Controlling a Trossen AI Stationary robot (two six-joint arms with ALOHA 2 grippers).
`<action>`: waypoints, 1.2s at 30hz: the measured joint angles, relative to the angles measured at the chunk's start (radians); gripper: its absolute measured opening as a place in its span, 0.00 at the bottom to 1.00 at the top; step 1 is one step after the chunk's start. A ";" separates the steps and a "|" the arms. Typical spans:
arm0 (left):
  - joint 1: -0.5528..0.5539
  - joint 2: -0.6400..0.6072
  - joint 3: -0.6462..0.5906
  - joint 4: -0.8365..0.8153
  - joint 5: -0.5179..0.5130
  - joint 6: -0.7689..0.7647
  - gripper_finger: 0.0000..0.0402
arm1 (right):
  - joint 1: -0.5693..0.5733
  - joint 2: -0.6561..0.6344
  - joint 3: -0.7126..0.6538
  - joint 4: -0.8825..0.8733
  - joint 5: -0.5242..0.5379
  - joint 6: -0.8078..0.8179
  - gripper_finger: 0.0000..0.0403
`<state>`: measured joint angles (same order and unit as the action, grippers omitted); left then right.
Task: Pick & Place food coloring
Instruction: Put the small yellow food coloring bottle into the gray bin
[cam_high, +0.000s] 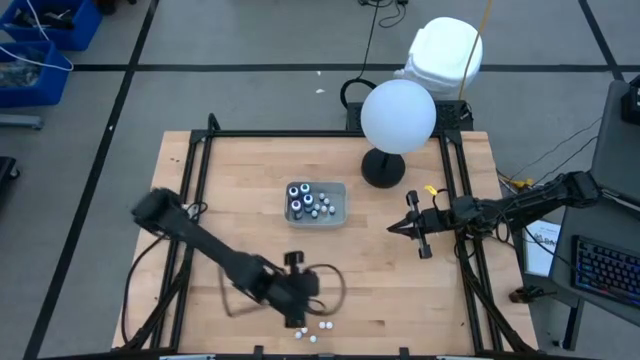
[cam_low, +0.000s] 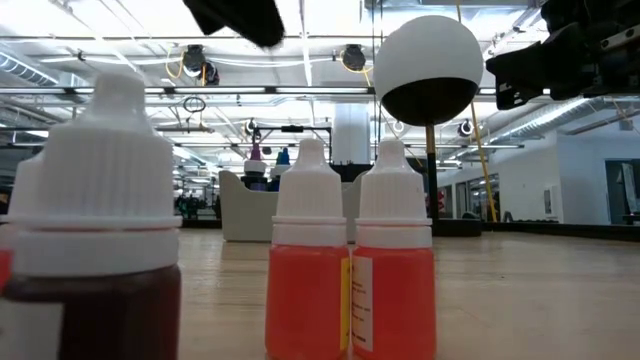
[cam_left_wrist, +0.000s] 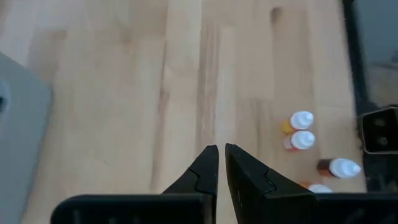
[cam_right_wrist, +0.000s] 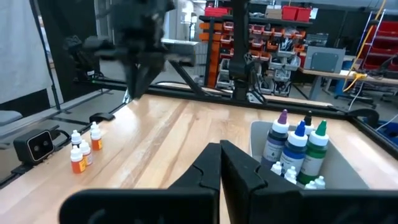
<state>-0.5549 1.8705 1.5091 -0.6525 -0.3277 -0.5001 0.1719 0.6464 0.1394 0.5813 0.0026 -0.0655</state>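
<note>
**Both pincers closed and empty; loose bottles at the near edge**

The left pincer (cam_high: 297, 314) hangs over the near part of the tabletop (cam_high: 240, 210), its fingers (cam_left_wrist: 208, 167) pressed together with nothing between them. Just beside it, near the tabletop's near edge, stand a few small white-capped food coloring bottles (cam_high: 318, 327), some orange and one dark. More bottles sit in the grey tray (cam_high: 340, 212) at the middle of the tabletop, among them taller purple, blue and green ones (cam_right_wrist: 298, 146). The right pincer (cam_high: 398, 227) waits to the right of the tray, also closed and empty. A white globe (cam_high: 398, 116) on a black stand rises at the far side.
</note>
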 joint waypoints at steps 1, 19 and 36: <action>0.000 0.046 0.055 -0.044 0.013 -0.024 0.09 | 0.000 0.000 0.000 0.000 0.000 0.001 0.00; -0.041 0.403 0.585 -0.169 0.127 -0.097 0.18 | 0.000 0.000 0.001 -0.025 0.000 -0.053 0.00; -0.055 0.415 0.554 -0.273 0.179 -0.141 0.53 | 0.000 0.000 0.001 0.012 0.000 -0.070 0.00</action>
<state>-0.6101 2.2851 2.0629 -0.9256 -0.1482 -0.6407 0.1719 0.6464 0.1402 0.5930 0.0029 -0.1360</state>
